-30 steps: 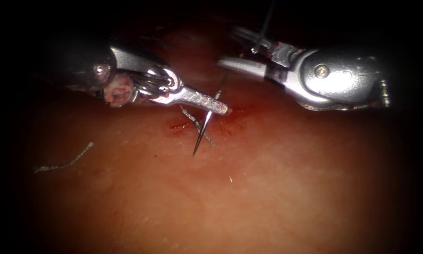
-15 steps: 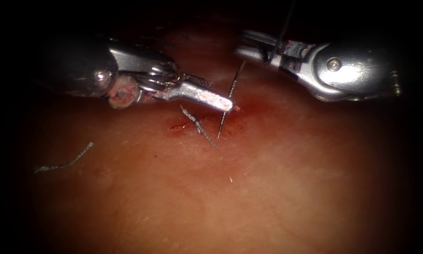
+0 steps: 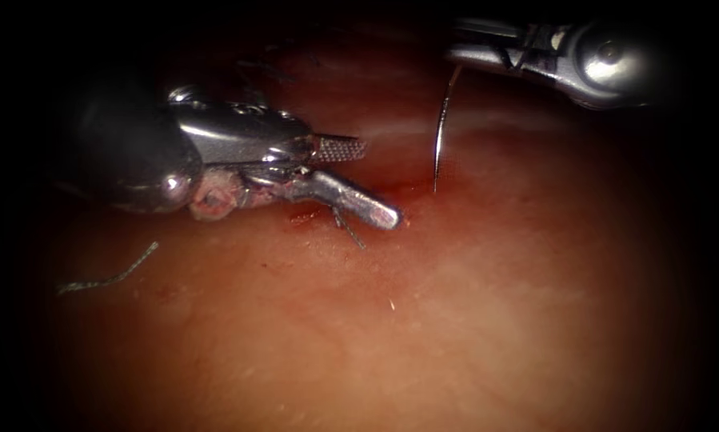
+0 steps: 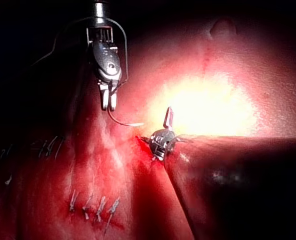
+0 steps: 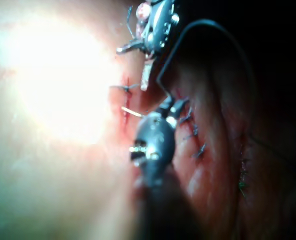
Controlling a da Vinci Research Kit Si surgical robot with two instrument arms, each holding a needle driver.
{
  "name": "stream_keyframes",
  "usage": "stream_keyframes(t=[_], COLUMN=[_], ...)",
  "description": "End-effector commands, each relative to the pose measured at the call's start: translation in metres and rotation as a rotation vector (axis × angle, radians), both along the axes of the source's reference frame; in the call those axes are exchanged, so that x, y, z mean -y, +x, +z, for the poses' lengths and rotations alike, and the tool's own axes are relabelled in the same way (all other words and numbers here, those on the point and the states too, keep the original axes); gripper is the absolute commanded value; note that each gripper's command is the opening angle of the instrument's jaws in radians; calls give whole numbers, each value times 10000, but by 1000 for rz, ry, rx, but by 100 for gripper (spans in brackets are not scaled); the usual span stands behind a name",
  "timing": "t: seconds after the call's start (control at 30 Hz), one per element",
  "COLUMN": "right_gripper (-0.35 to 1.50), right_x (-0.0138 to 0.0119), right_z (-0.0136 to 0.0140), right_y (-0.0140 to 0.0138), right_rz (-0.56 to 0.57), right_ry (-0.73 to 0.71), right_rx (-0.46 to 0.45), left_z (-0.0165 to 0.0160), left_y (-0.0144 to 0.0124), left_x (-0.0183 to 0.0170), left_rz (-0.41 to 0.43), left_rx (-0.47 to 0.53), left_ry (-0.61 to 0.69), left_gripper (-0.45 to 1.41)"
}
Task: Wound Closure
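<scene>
My right tool (image 3: 465, 58) comes in at the upper right, shut on the curved needle (image 3: 439, 132) at its rear end. The needle hangs free of the tissue (image 3: 455, 320), its point just above the red fluid (image 3: 411, 192) to the right of the cut (image 3: 307, 214). My left tool (image 3: 380, 182) lies over the cut with its jaws open and nothing between them. The left wrist view shows the right tool (image 4: 108, 104) with the needle (image 4: 123, 122) curving from it. In the right wrist view the needle (image 5: 132, 112) gleams beside the cut, and dark thread (image 5: 208, 23) arcs away.
Short cut thread ends (image 3: 348, 230) stick out at the cut under the left tool's lower jaw. A loose piece of thread (image 3: 107, 280) lies on the tissue at the far left. Several finished stitches (image 4: 95, 207) line the tissue.
The left tool's jaws opened and let go of the needle. The right tool took it at its rear end and carried it up and to the right.
</scene>
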State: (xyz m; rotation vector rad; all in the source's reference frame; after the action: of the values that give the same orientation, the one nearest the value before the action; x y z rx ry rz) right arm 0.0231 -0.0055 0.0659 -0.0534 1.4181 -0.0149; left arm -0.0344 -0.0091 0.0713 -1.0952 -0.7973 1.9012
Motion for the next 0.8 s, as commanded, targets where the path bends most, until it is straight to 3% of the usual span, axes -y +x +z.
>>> stream_keyframes(t=[0.03, 0.13, 0.33, 0.8], right_gripper=[-35, -35, -35, -35], right_x=[-7, -9, -2, 3], right_z=[12, 14, 7, 6], right_y=[8, 12, 24, 35], right_rz=[-7, -19, -46, -52], right_ry=[-13, -20, -51, -71], right_rx=[-6, -16, -35, -43], left_z=[9, 18, 35, 54], left_y=[-5, -4, -7, -11], left_x=[7, 16, 41, 70], left_rz=[28, 53, 61, 112], left_rx=[-20, -40, -108, -258], left_ry=[-70, -160, -215, -213], left_gripper=[34, 10, -10, 3])
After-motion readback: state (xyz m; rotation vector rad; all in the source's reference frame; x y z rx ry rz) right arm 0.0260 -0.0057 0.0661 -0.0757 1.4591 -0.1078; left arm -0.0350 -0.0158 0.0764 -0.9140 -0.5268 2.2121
